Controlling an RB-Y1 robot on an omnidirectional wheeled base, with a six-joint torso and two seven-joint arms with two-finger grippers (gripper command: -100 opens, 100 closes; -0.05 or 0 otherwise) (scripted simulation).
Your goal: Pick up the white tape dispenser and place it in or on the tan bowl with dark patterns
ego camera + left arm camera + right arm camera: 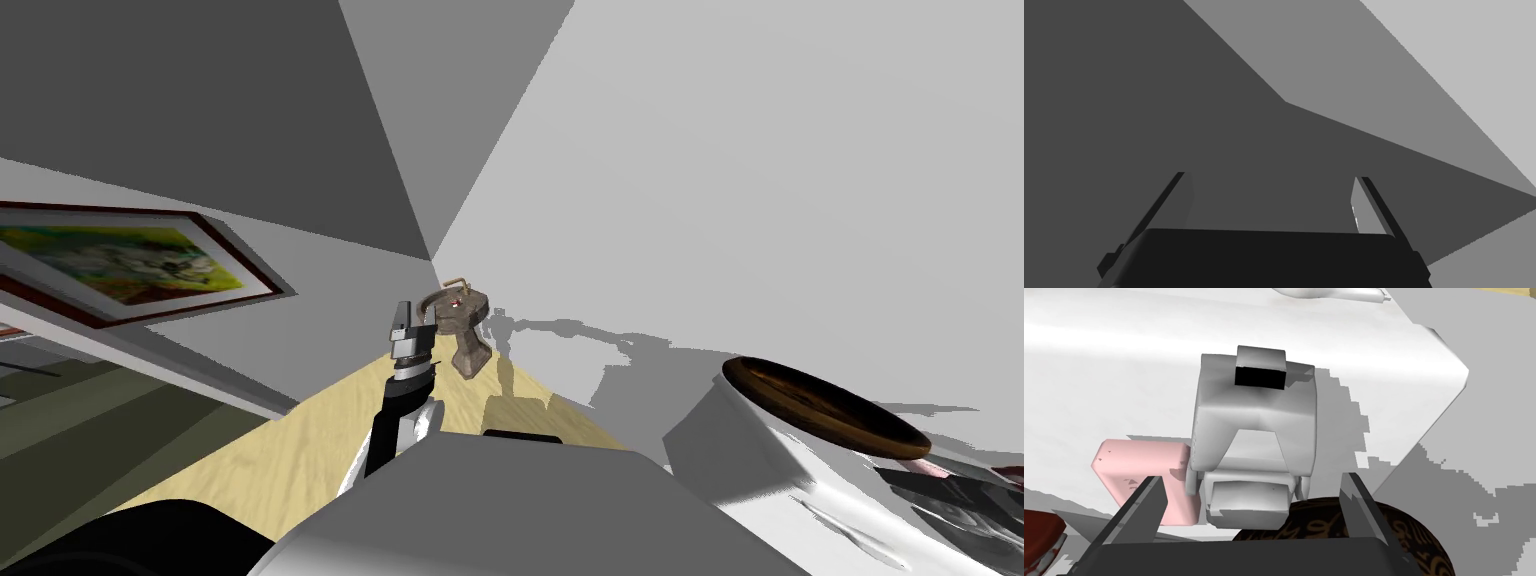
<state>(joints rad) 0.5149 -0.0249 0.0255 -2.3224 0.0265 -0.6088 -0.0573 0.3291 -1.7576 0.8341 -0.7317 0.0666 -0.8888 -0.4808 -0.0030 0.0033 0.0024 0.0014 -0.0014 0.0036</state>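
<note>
In the head view, the left pincer (404, 318) is raised near centre, and the dark patterned bowl (825, 405) is seen at four o'clock on the white bench (760, 450). In the left wrist view, its fingers are spread wide. In the right wrist view, the right pincer (1253, 476) is held wide and empty. The white tape dispenser (1254, 413) is framed between the fingers, untouched, beside a pink block (1139, 463).

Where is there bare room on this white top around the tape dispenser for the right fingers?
Bare white top lies beyond the tape dispenser and on its side facing the top's corner. Crowded: the pink block crowds its other side, and the dark patterned bowl is close by the open right gripper.
</note>
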